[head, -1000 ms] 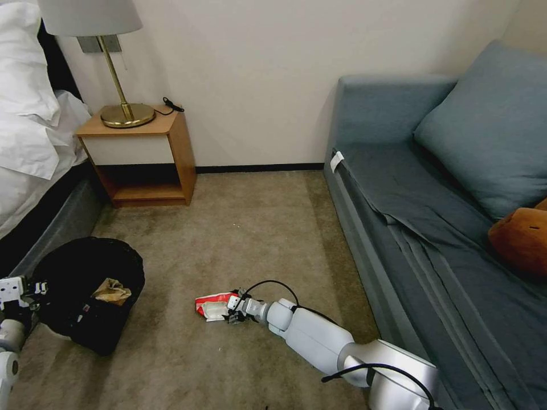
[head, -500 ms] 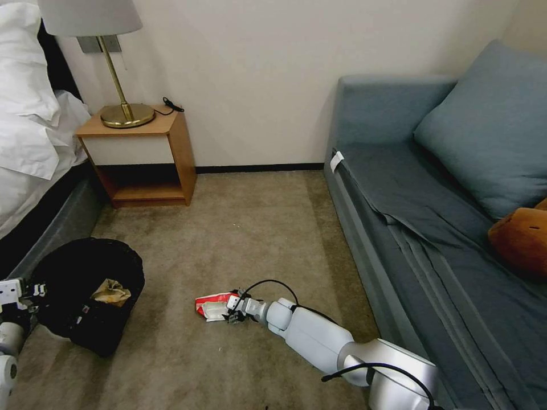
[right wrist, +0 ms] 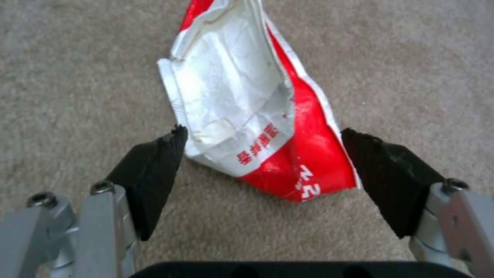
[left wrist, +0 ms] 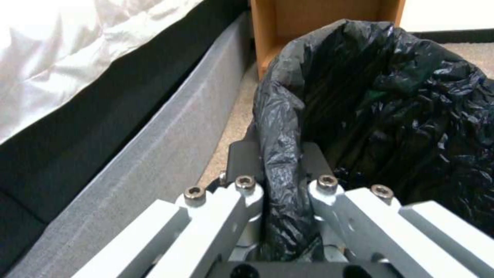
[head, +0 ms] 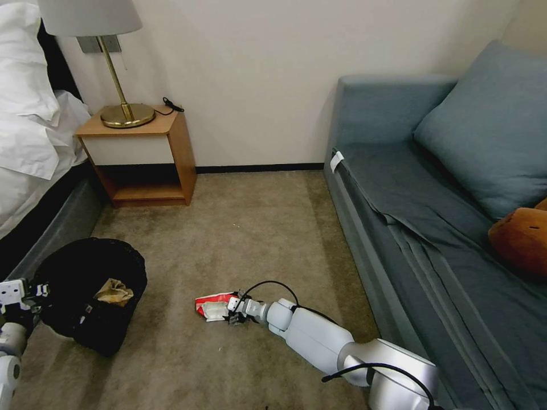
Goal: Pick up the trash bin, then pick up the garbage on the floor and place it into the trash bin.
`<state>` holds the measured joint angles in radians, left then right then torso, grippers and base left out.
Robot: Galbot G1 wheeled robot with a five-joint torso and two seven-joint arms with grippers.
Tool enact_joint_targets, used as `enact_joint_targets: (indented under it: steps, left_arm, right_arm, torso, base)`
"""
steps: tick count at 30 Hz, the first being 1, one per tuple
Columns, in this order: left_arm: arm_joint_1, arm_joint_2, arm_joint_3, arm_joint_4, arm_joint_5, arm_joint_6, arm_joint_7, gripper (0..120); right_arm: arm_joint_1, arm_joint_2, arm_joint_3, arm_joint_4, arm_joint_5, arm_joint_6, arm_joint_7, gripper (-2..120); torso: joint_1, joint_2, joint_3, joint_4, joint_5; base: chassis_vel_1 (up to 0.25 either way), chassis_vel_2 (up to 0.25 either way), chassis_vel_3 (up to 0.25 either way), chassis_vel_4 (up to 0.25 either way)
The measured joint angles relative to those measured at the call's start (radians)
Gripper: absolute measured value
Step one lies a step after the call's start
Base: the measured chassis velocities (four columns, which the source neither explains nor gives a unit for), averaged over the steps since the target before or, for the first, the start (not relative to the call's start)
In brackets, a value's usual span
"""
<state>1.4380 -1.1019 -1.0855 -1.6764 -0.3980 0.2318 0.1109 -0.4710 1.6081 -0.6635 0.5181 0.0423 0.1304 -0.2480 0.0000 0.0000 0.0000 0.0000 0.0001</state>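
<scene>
A: Okay, nearest first. The right gripper [right wrist: 260, 154] is low over the carpet [head: 245, 228], its jaws spread wide, with one black pad on each side of the red-and-white wrapper [right wrist: 257, 112].

B: Which way does the wrapper run?

A: In the right wrist view its long axis runs straight away from the gripper; the broad red end with print sits between the pads and the narrower end points off beyond them. It lies flat on the carpet. One pad looks to be just at the white edge, the other just beside the red edge; contact cannot be told.

B: And in the head view?

A: The wrapper [head: 213, 304] lies on the floor just ahead of the right gripper [head: 232, 310], long axis roughly left-right, pointing toward the robot's left.

B: What about the left side?

A: The left gripper [left wrist: 280, 162] is clamped on the rim of the trash bin [left wrist: 391, 108], with black bag pinched between the fingers. The bin [head: 91, 293] sits beside the bed [head: 34, 142] with crumpled brown paper [head: 114, 292] inside.

B: Any change from earlier?

A: The wrapper and right gripper stay where they were. The bin has shifted slightly right.

B: Farther back?

A: A nightstand [head: 142, 159] stands against the wall, and a sofa [head: 444, 216] is on the right.
</scene>
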Motion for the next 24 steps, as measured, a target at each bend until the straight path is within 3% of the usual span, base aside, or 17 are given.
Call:
enact_joint_targets:
  steps: [7,12,24]
  left_arm:
    - [0.002,-0.007,0.0,-0.005,0.002,0.0,0.0,4]
    - [0.002,-0.01,0.001,-0.009,0.005,-0.001,0.0,4]
    - [-0.001,-0.023,0.005,-0.028,0.015,0.0,0.0,4]
  right_arm:
    - [0.0,0.0,0.003,-0.004,0.0,0.002,-0.028,76]
    - [0.002,0.0,0.008,-0.013,-0.001,0.008,-0.045,62]
    - [-0.003,0.0,0.021,-0.013,-0.005,0.025,-0.056,44]
  torso:
    - [0.0,0.0,0.0,0.0,0.0]
    - [0.0,0.0,0.0,0.0,0.0]
    - [0.0,0.0,0.0,-0.0001,0.0]
  base:
    - [0.0,0.0,0.0,0.0]
    - [0.0,0.0,0.0,0.0]
    - [0.0,0.0,0.0,0.0]
